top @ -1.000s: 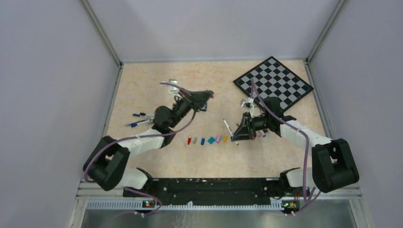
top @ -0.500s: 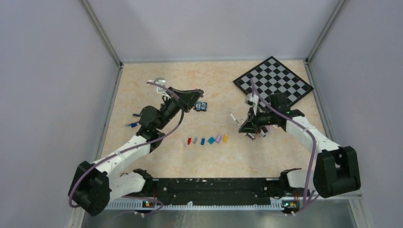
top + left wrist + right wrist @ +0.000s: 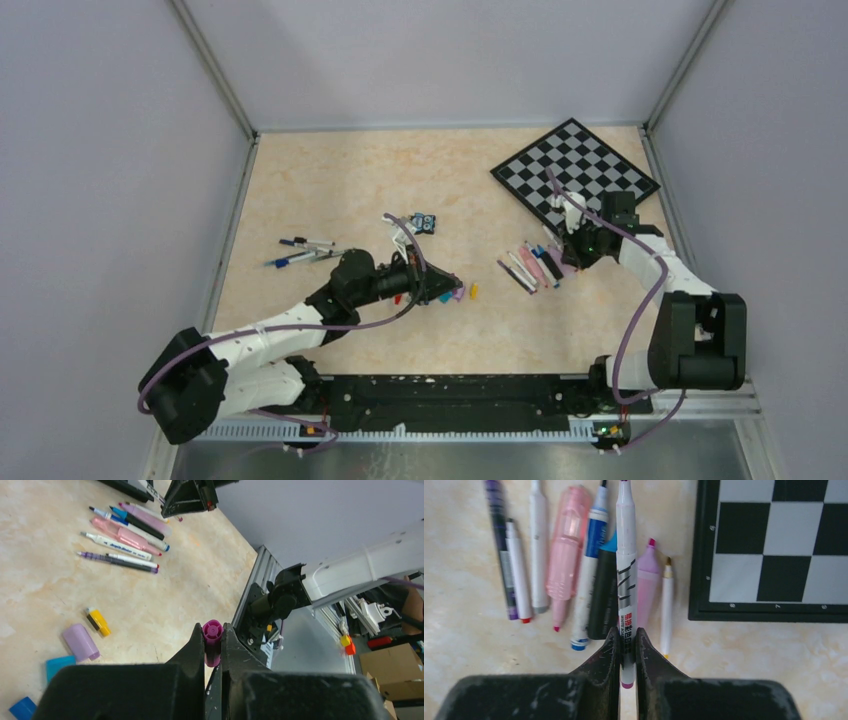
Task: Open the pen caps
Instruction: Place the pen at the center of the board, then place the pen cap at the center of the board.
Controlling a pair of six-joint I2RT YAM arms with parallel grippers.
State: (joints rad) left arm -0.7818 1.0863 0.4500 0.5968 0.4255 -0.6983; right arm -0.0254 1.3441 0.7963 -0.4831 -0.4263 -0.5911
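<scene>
My left gripper [image 3: 446, 290] is shut on a magenta pen cap [image 3: 212, 635], held high over the row of loose caps on the table. A yellow cap [image 3: 98, 621], a lilac cap [image 3: 80, 641], a teal cap [image 3: 59, 664] and a blue cap [image 3: 22, 707] lie beside it. My right gripper [image 3: 627, 645] is shut on a white-bodied marker [image 3: 626, 575] with its tip bare. It holds the marker over a row of uncapped pens [image 3: 528, 268] next to the chessboard [image 3: 575, 170].
A few capped pens [image 3: 300, 250] lie at the left of the table. A small black-blue-white toy block [image 3: 425, 222] sits mid-table. The chessboard's edge [image 3: 774, 611] runs just right of the pen row. A thin white pen [image 3: 667, 605] lies nearest it.
My left arm swung from the far middle of the table down toward the cap row, cap in its jaws. My right gripper carried the white marker right, to the pen row by the chessboard.
</scene>
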